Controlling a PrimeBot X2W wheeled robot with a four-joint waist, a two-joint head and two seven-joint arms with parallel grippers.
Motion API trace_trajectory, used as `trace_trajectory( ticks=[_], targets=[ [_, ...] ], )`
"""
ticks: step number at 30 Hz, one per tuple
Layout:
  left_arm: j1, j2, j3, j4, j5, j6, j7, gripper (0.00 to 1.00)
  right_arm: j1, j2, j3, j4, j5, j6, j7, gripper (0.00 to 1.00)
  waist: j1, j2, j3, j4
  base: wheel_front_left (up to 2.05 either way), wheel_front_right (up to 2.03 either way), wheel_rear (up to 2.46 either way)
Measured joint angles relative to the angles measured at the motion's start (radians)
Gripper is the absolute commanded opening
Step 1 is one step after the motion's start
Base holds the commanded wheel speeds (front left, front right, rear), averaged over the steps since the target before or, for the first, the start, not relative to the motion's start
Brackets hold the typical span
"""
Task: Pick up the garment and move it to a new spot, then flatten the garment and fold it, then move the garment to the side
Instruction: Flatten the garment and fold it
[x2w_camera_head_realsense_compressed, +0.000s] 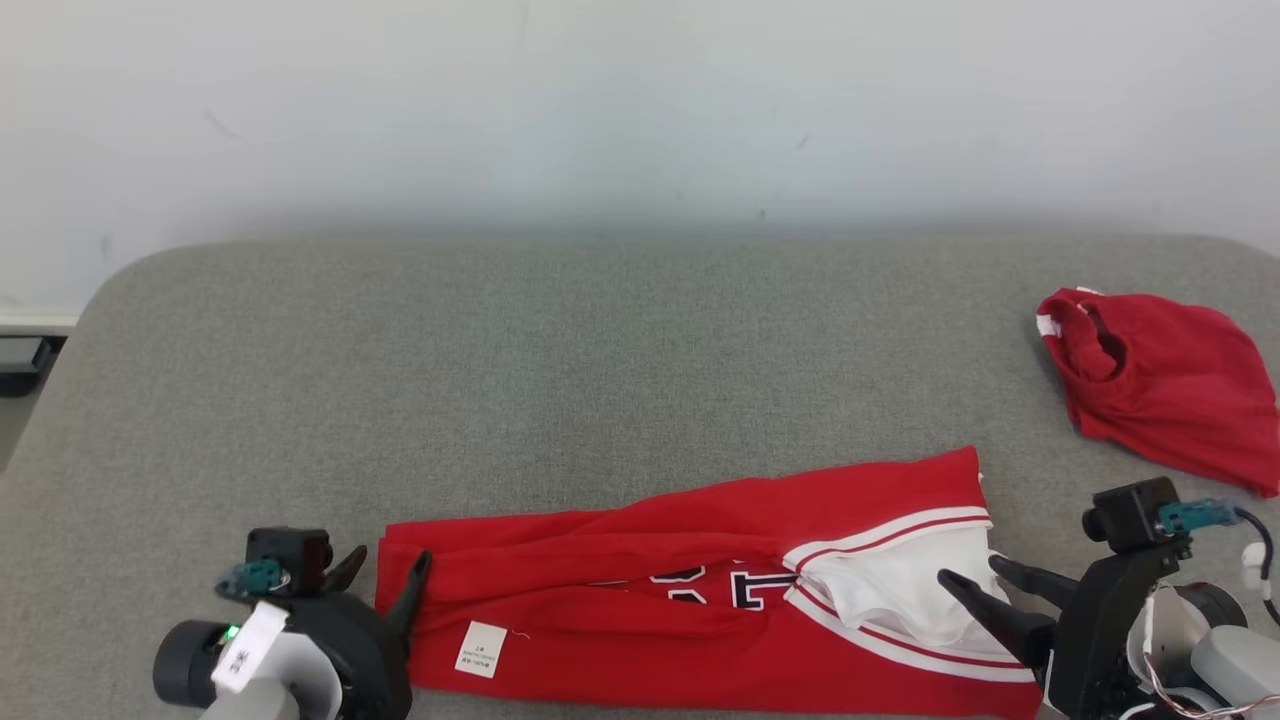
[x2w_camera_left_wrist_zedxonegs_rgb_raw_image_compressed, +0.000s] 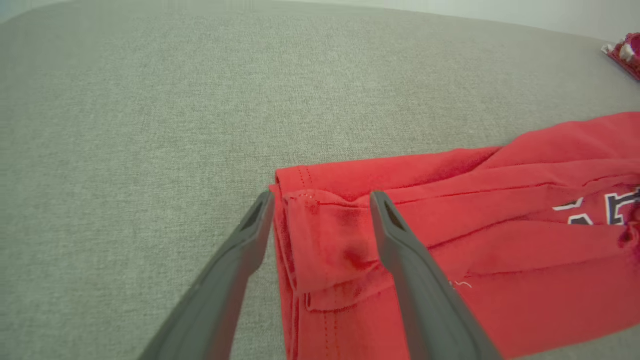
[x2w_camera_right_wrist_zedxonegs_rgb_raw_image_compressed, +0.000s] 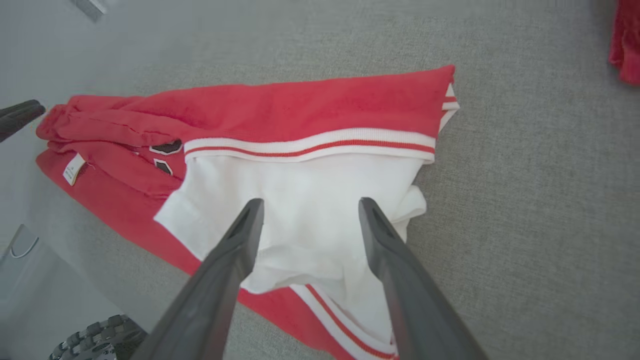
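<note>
The garment (x2w_camera_head_realsense_compressed: 690, 590) is a red jersey with white striped trim and dark letters, lying folded in a long band along the near edge of the grey surface. My left gripper (x2w_camera_head_realsense_compressed: 388, 574) is open at its left end, fingers straddling the folded red corner (x2w_camera_left_wrist_zedxonegs_rgb_raw_image_compressed: 325, 245). My right gripper (x2w_camera_head_realsense_compressed: 980, 582) is open over the white sleeve part (x2w_camera_right_wrist_zedxonegs_rgb_raw_image_compressed: 310, 200) at the right end, with nothing between its fingers. A white label (x2w_camera_head_realsense_compressed: 481, 648) shows near the left end.
A second red garment (x2w_camera_head_realsense_compressed: 1160, 385) lies crumpled at the far right of the grey padded surface (x2w_camera_head_realsense_compressed: 600, 370). A pale wall rises behind the surface. The surface's rounded left corner (x2w_camera_head_realsense_compressed: 110, 290) drops off to the floor.
</note>
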Motion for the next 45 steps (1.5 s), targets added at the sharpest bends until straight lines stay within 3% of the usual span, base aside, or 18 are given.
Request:
trace_trajectory(
  ticks=[4, 12, 21, 29, 45],
  targets=[
    [0.046, 0.012, 0.017, -0.046, -0.005, 0.027, -0.056, 1.00, 0.026, 0.001, -0.035, -0.029, 0.034, -0.005, -0.046, 1.00, 0.0000, 0.0000, -0.024, -0.001, 0.00, 0.00, 0.00],
    [0.168, 0.038, 0.043, -0.192, 0.040, 0.137, -0.194, 1.00, 0.087, -0.037, -0.092, -0.038, 0.026, -0.096, -0.139, 1.00, -0.0001, -0.0001, -0.068, 0.007, 0.00, 0.00, 0.00],
    [0.287, 0.046, 0.078, -0.328, 0.062, 0.167, -0.231, 1.00, 0.083, -0.029, -0.084, -0.008, -0.027, -0.179, -0.160, 1.00, -0.0001, 0.0000, -0.077, 0.035, 0.00, 0.00, 0.00],
    [0.327, 0.044, 0.114, -0.414, 0.095, 0.175, -0.237, 1.00, 0.024, 0.024, -0.057, 0.104, -0.033, -0.194, -0.103, 1.00, -0.0001, 0.0001, -0.070, 0.056, 0.00, 0.00, 0.00],
    [0.338, -0.013, 0.173, -0.501, 0.175, 0.175, -0.236, 1.00, -0.024, 0.114, -0.025, 0.297, -0.016, -0.207, 0.007, 1.00, 0.0000, 0.0002, -0.033, 0.121, 0.00, 0.00, 0.00]
  ],
)
